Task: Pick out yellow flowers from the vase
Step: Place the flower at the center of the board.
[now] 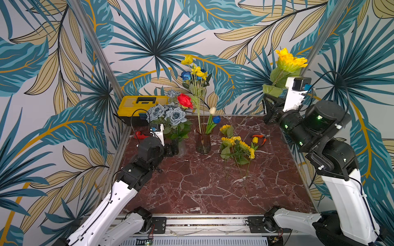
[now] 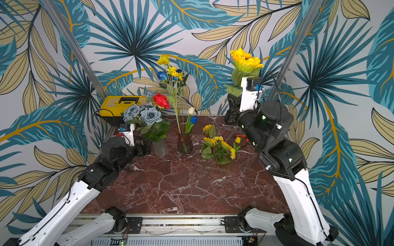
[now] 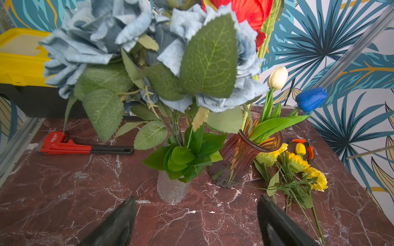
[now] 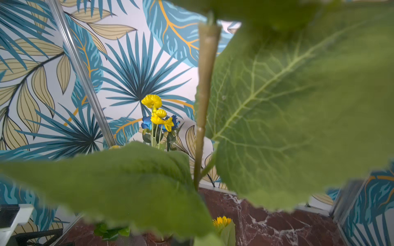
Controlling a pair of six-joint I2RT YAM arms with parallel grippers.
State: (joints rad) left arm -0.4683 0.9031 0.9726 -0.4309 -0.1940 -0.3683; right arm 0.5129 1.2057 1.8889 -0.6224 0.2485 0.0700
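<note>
A ribbed amber vase (image 1: 203, 142) (image 2: 185, 143) (image 3: 238, 161) stands at the middle back of the table. Yellow flowers rise from it on long stems: a pompom (image 1: 187, 59) (image 2: 164, 59) (image 4: 151, 101) and a small spray (image 1: 199, 71). More yellow flowers (image 1: 236, 146) (image 2: 218, 144) (image 3: 298, 164) lie on the table to its right. My right gripper (image 1: 266, 103) (image 2: 229, 104) is raised at the back right, shut on the stem (image 4: 202, 106) of a big sunflower (image 1: 291, 60) (image 2: 246, 59), whose leaves hide the jaws in the right wrist view. My left gripper (image 1: 173, 149) (image 2: 147, 148) (image 3: 197, 200) is open and empty, low beside the clear vase.
A clear vase (image 3: 172, 189) of grey-blue roses (image 1: 170, 117) and a red rose (image 1: 185, 100) stands left of the amber one. A white tulip (image 3: 277, 77), a blue tulip (image 3: 310, 99) and blue roses share the amber vase. A yellow toolbox (image 1: 138, 104), a red wrench (image 3: 64, 146) and orange shears (image 1: 261, 138) lie along the back.
</note>
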